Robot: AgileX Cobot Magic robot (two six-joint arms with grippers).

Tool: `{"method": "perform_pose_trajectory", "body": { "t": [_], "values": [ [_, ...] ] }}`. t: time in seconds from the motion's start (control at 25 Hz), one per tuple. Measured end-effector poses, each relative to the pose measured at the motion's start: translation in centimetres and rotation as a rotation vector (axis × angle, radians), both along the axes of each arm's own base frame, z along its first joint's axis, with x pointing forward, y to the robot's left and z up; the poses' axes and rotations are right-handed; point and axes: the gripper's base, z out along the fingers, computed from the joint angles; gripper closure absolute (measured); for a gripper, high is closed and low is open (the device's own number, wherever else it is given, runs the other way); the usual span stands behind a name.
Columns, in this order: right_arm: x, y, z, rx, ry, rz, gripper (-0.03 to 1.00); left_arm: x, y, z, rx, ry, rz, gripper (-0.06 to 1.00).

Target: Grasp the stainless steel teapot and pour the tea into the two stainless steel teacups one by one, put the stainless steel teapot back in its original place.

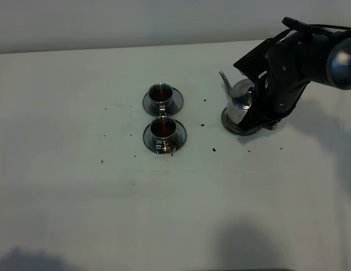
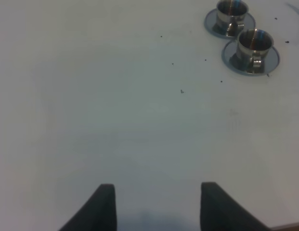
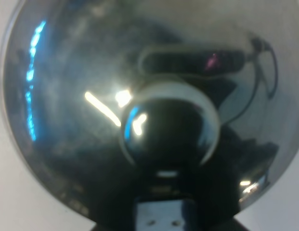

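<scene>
From above, the right gripper [image 1: 260, 110] is clamped on the teapot [image 1: 241, 101], resting on its saucer [image 1: 227, 123]; both cups [image 1: 160, 94] hold tea, so release seems next. Left wrist: left gripper [image 2: 156, 207] apart, idle above the tabletop [image 2: 115, 120]. Right wrist: teapot lid fills the view.

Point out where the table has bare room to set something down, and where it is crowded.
Bare: the wide stretch left of the two teacups, and the whole near side. Crowded: far right, where the right gripper holds the teapot on its saucer. Dark specks lie between.
</scene>
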Motion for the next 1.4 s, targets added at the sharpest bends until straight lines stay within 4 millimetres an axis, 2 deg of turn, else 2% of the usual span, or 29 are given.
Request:
{"method": "perform_pose_trajectory", "body": {
  "t": [0.12,0.88,0.96,1.2,1.4],
  "values": [
    [0.1,0.0,-0.6,-0.001,0.004,0.001,0.79,0.0,0.0,0.0,0.000,0.000,0.000,0.51],
    [0.1,0.0,-0.6,0.000,0.004,-0.001,0.78,0.0,0.0,0.0,0.001,0.000,0.000,0.51],
    [0.1,0.1,-0.6,0.002,0.004,-0.002,0.73,0.0,0.0,0.0,0.001,0.000,0.000,0.51],
    [0.1,0.2,-0.4,0.013,0.016,-0.015,0.51,0.0,0.0,0.0,0.001,0.000,0.000,0.51],
    [0.3,0.2,0.5,-0.007,0.050,-0.027,0.45,0.0,0.0,0.0,0.001,0.000,0.000,0.51]
  ]
}}
